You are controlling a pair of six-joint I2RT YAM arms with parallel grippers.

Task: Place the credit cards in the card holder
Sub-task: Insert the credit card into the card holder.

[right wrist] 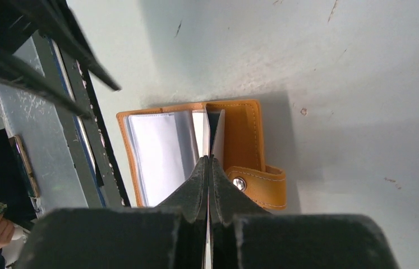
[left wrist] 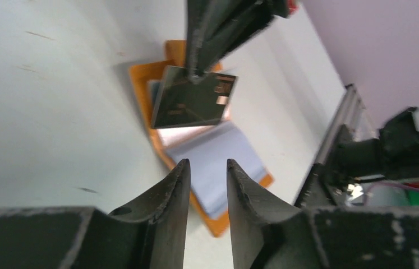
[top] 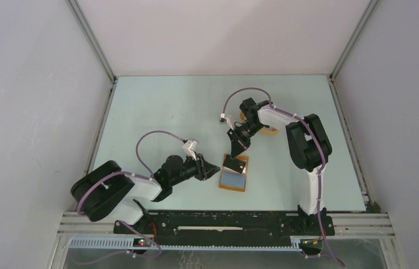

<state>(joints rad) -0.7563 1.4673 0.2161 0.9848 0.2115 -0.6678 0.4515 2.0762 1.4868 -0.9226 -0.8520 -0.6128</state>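
Pale table point(top: 196, 112), bearing the work near its front centre. The right arm point(top: 308, 145) reaches forward and down over it. The left arm point(top: 111, 193) lies low and comes in from the side.

The card holder point(right wrist: 246, 129) rests open and flat on the table. Its clear sleeves point(right wrist: 159, 151) are exposed and its closing tab point(right wrist: 263, 182) is folded outward, so the pockets can be reached from above.

The right gripper point(right wrist: 208, 163) is clenched on the top edge of a dark credit card point(left wrist: 193, 101). It hangs the card over the holder's spine, apparently to feed the lower edge into a pocket; whether the card touches the holder cannot be told.

The left gripper point(left wrist: 208, 168), jaws a little apart and grasping nothing, hovers just beside the holder, probably placed to steady it.

The snap button point(right wrist: 240, 183) is unfastened.
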